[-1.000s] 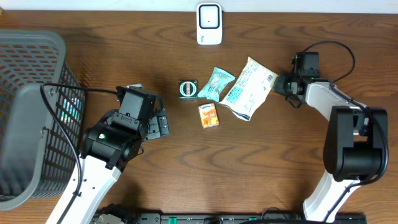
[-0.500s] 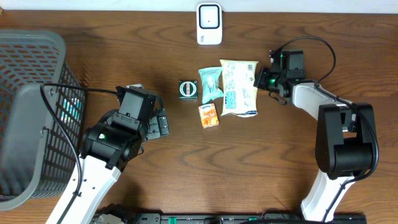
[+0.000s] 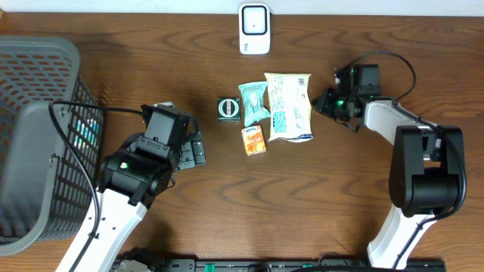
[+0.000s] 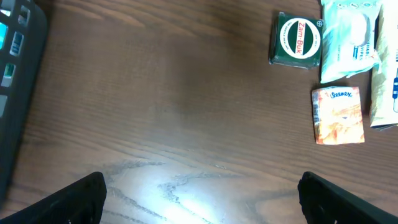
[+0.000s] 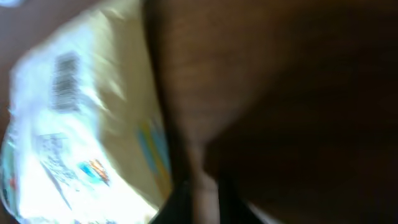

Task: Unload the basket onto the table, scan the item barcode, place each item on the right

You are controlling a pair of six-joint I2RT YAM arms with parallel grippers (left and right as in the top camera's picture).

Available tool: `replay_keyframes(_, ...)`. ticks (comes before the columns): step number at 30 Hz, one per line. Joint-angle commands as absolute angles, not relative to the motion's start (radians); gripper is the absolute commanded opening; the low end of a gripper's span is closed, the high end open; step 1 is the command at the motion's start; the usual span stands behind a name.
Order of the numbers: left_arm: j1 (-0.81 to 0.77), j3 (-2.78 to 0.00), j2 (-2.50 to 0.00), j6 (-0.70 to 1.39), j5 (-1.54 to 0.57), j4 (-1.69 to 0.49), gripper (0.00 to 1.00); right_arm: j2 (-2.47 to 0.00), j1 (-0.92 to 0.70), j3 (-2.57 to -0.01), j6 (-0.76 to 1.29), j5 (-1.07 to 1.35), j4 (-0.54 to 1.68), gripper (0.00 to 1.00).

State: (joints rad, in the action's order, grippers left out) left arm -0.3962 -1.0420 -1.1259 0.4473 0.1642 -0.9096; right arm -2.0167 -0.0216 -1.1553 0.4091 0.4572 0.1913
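Snack bag [image 3: 289, 106] lies just beside right tool [image 3: 325, 102], seemingly apart.

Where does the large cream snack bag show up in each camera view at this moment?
Overhead: the cream snack bag lies just right of centre, below the white scanner.
Left wrist: only its edge shows, at the right border.
Right wrist: it fills the left half, blurred.
Shared landmark: the teal packet beside it, seen in overhead, left wrist and at the left edge of right wrist.

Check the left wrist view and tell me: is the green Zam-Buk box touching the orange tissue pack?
No, the Zam-Buk box sits apart from the orange tissue pack, with a clear gap between them.
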Motion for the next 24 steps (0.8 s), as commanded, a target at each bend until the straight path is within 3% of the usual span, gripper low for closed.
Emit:
replay_keyframes(1,-0.393,-1.046,-1.130,0.445,0.180,-0.912,0.98,-2.009,-0.013,-1.152,0.389,0.474,0.240,0.22)
replay_keyframes(5,-0.393,-1.046,-1.130,0.445,0.181,-0.912,0.98,-2.009,-0.027,-1.151,0.345,0.474,0.276,0.45)
replay_keyframes(8,-0.393,-1.046,-1.130,0.445,0.180,-0.912,0.98,-2.009,-0.038,-1.151,0.331,0.474,0.289,0.54)
replay_keyframes(13,-0.393,-1.046,-1.130,0.445,0.181,-0.912,0.98,-2.008,-0.031,-1.152,0.356,0.475,0.317,0.43)
replay_keyframes(24,-0.393,-1.046,-1.130,0.445,0.180,-0.912,0.97,-1.988,0.038,-1.152,0.396,0.727,0.324,0.50)
